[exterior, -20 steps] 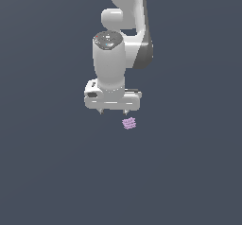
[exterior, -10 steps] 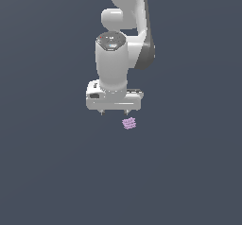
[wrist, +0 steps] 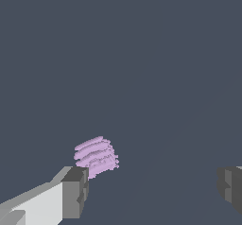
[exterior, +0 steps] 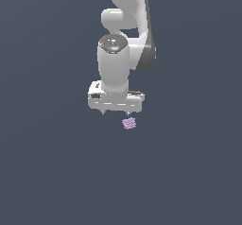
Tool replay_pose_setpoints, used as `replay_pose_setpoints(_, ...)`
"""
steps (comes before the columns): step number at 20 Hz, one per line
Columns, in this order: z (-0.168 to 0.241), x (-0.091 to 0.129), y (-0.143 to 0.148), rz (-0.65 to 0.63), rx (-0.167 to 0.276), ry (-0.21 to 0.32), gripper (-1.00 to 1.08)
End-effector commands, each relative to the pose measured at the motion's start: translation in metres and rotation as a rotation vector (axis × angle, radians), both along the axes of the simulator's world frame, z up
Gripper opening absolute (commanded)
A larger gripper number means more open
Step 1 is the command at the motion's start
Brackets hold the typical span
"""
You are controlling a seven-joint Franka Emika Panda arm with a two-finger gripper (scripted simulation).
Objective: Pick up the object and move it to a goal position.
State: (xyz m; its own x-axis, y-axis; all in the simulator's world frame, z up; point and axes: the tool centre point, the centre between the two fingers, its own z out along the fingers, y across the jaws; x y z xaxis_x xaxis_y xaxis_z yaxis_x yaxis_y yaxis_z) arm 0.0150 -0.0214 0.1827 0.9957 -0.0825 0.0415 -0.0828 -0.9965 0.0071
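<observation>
The object [exterior: 129, 123] is a tiny pale lilac block with faint ridges, lying on the dark grey floor. In the exterior view it sits just below the white gripper [exterior: 115, 113], toward that view's right side of the hand. The wrist view shows the object [wrist: 96, 156] close beside one dark fingertip [wrist: 75, 191], outside the gap rather than between the fingers. The other fingertip [wrist: 230, 186] stands far off, so the gripper [wrist: 152, 190] is open and holds nothing.
A plain dark grey surface fills both views. The white arm [exterior: 127, 25] rises above the gripper toward the exterior view's top. No other objects or edges show.
The gripper has drifted slightly toward the exterior view's right and a little lower, closing in on the block. The block has not moved.
</observation>
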Motion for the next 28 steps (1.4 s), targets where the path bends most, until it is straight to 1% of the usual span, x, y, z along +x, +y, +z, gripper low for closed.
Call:
replay_pose_setpoints(1,-0.003,-0.001,0.003,-0.037,0.003,0.001,1.00)
replay_pose_setpoints(7,-0.014,-0.004,0.011,-0.161,0.012,0.006,1.00)
replay_pose_setpoints(28,-0.056,-0.021,0.043,-0.695,0.034,0.024,1.00)
